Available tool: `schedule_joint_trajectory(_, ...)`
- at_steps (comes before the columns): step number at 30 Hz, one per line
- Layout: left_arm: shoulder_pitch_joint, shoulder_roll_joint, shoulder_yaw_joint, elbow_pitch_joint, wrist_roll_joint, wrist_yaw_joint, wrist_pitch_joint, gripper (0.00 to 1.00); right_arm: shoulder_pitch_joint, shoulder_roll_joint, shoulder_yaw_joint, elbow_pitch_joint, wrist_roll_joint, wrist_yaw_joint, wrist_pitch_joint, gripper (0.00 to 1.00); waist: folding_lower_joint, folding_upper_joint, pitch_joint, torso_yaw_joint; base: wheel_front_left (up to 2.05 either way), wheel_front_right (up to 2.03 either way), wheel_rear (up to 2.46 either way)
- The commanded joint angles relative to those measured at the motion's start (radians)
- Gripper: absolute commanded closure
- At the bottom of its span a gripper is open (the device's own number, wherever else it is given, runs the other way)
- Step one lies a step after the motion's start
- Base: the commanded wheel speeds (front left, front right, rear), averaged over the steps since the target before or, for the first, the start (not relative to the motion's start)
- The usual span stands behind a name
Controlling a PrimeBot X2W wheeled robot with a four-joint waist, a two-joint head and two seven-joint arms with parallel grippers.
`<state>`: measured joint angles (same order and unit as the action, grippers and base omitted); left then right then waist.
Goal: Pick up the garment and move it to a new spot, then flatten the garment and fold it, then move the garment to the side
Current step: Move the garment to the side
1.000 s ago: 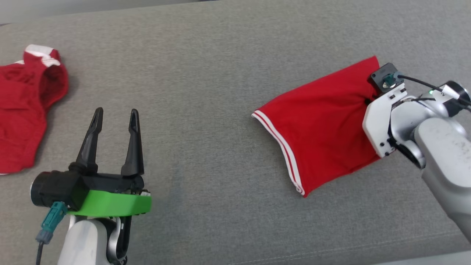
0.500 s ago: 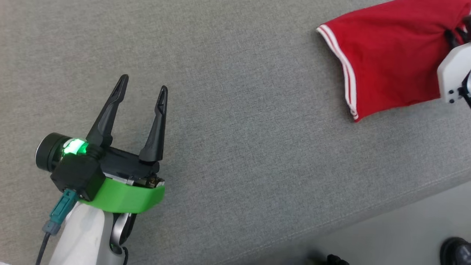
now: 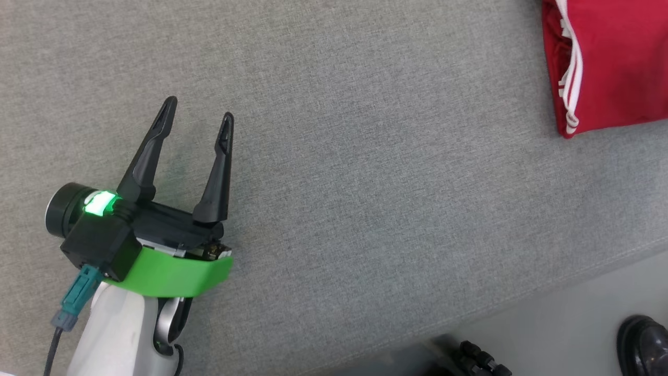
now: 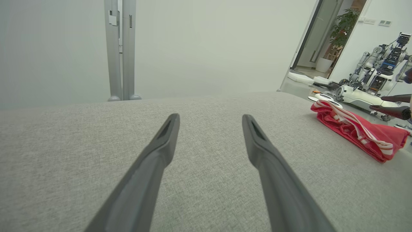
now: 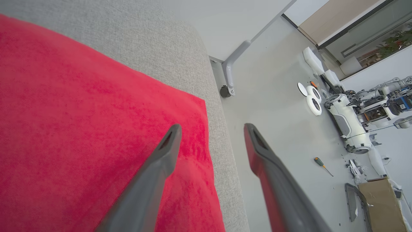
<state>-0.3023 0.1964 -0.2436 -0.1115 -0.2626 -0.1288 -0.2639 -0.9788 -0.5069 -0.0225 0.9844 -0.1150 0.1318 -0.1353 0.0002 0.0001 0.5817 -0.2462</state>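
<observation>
The red garment (image 3: 610,62) with white stripes lies folded at the top right of the head view, near the grey cushion's right end. It also lies to the right in the left wrist view as a flat red bundle (image 4: 357,132). My right gripper (image 5: 212,128) hangs open just above the garment's edge (image 5: 80,129), both fingers over the cloth, nothing between them. My left gripper (image 3: 199,109) stands open over bare cushion at the lower left, far from the garment, its fingers (image 4: 161,151) empty.
The grey cushioned surface (image 3: 365,183) drops off to pale floor at the lower right, where a dark shoe (image 3: 643,344) stands. The floor beside the cushion's end holds a screwdriver (image 5: 322,162), a cardboard box (image 5: 376,199) and another robot (image 4: 370,80).
The head camera has swung, so the garment now sits at the top right. My right gripper, which was closed on the garment, has let go and stands open. The left gripper stays open.
</observation>
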Motion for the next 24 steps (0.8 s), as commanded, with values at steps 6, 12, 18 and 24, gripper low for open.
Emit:
schedule_joint_trajectory(6, 0.052, -0.07, 0.079, 0.087, 0.0, -0.002, 0.0, 0.0, 0.117, 0.103, -0.127, -0.061, 0.027, -0.002, -0.107, 0.0, -0.0002, -0.0001, -0.166, 0.065, 0.0, 0.0, 0.0)
schedule_joint_trajectory(12, 0.105, -0.118, 0.17, 0.189, 0.022, 0.012, 0.0, 0.0, 0.295, 0.223, -0.12, -0.226, 0.201, -0.002, -0.13, 0.0, -0.0002, -0.0001, -0.307, 0.105, 0.0, 0.0, 0.0)
schedule_joint_trajectory(18, 0.16, -0.139, 0.217, 0.293, 0.014, 0.013, 0.0, 0.0, 0.54, 0.289, -0.045, -0.467, 0.399, -0.002, -0.129, 0.0, -0.0002, -0.0001, -0.43, 0.162, 0.0, 0.0, 0.0)
schedule_joint_trajectory(24, 0.214, -0.145, 0.225, 0.348, 0.006, 0.013, 0.0, 0.0, 0.719, 0.345, -0.005, -0.599, 0.435, -0.001, -0.125, 0.0, -0.0002, -0.0001, -0.525, 0.197, 0.0, 0.0, 0.0)
